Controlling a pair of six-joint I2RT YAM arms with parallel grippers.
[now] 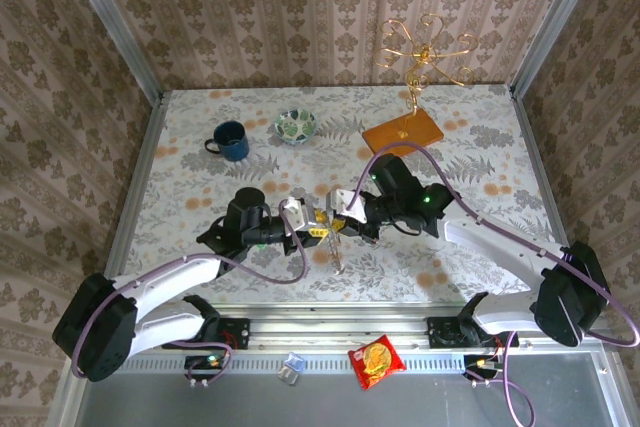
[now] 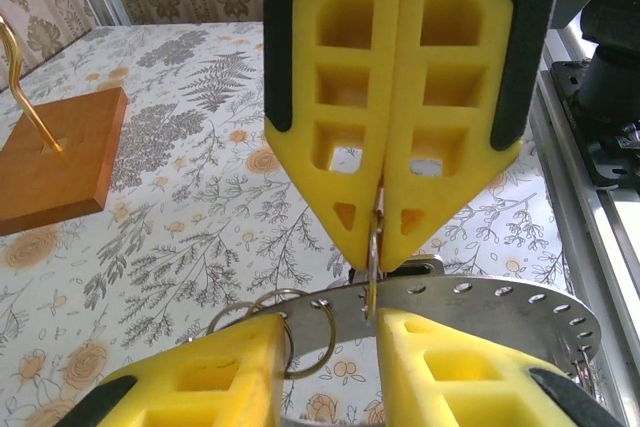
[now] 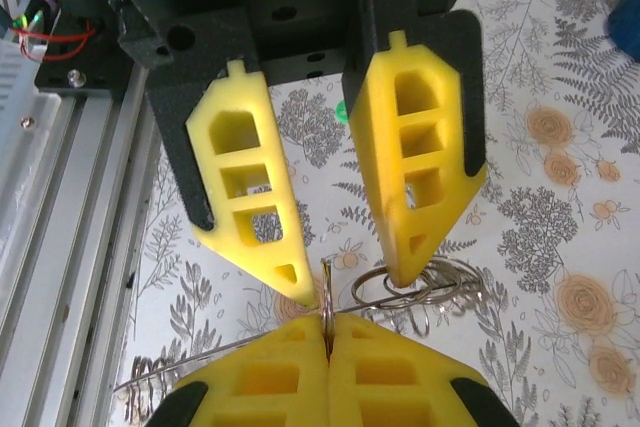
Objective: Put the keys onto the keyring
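Note:
My right gripper (image 1: 337, 222) (image 3: 328, 319) is shut on a thin metal keyring (image 3: 326, 287) (image 2: 373, 247) that stands on edge between its yellow pads, well above the table's near middle. Facing it, my left gripper (image 1: 305, 219) (image 2: 330, 322) stands open, its fingertips on either side of that ring. One left fingertip (image 3: 400, 272) rests against a bunch of loose split rings (image 3: 425, 292) (image 2: 290, 332). These hang from a flat metal plate with holes (image 2: 490, 297) held up at both grippers' fingertips. The keys are hidden from view.
At the back left stand a blue mug (image 1: 230, 140) and a small patterned bowl (image 1: 296, 126). A gold wire stand (image 1: 425, 47) rises from a wooden base (image 1: 402, 133) (image 2: 50, 162) at the back right. A red snack packet (image 1: 376, 361) lies on the front rail.

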